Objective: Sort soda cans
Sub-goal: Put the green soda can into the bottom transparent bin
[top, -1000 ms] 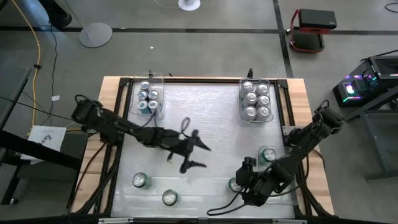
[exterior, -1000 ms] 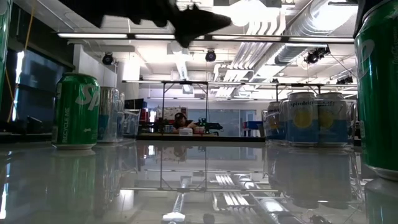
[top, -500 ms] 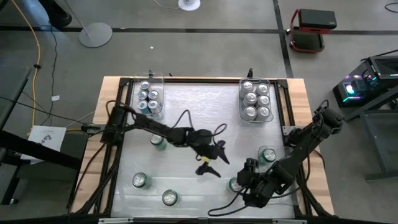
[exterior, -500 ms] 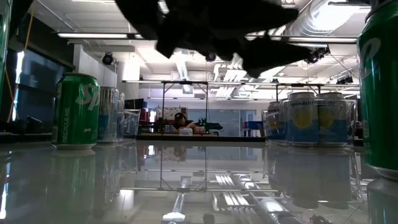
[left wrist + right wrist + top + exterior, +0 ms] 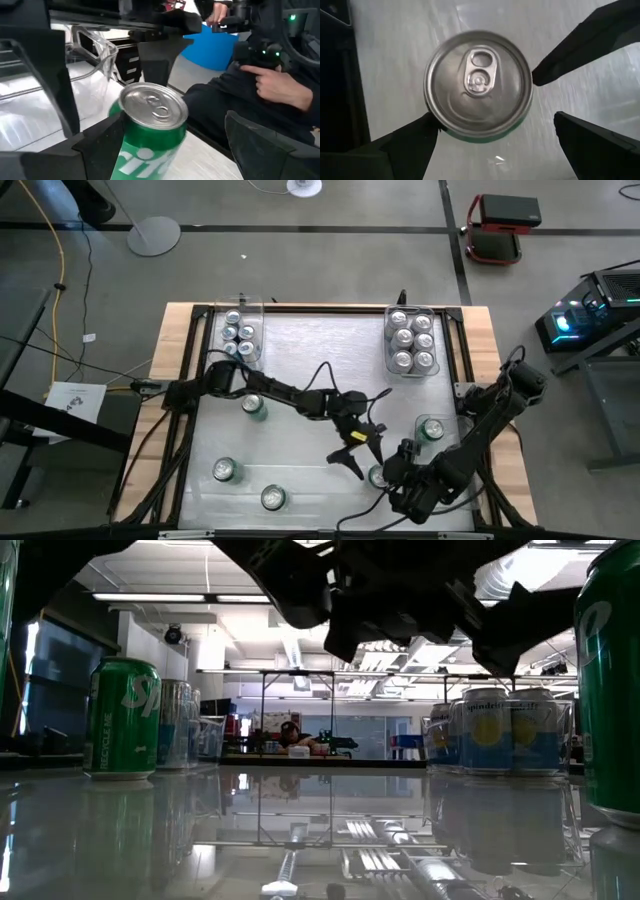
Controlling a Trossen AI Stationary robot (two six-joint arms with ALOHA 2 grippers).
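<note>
A pale, glossy table [image 5: 320, 360] on a wooden frame stands on a grey floor; the low view looks across it into a lit workshop with ceiling ducts. At the far edge sit 2 clear bins: the left bin [image 5: 240, 332] holds several cans, the right bin [image 5: 411, 338] holds about 6 silver-topped cans, seen in the low view as blue-and-yellow cans [image 5: 500, 730].

Loose cans stand on the table: 1 green can [image 5: 255, 406] left of centre, 2 cans [image 5: 224, 470] [image 5: 272, 497] near the near-left corner, 1 can [image 5: 432, 428] at the right, and 1 green can [image 5: 377, 476] near the near-right edge.

The left gripper [image 5: 360, 450] reaches across the table to that near-right green can [image 5: 150, 125], its fingers spread wide and apart, the can just ahead between them, not clamped. The right gripper [image 5: 400, 480] hovers directly above the same can [image 5: 478, 85], its fingers also wide apart on either side of the can top. A person's hand [image 5: 280, 87] shows beyond the table in the left wrist view.
</note>
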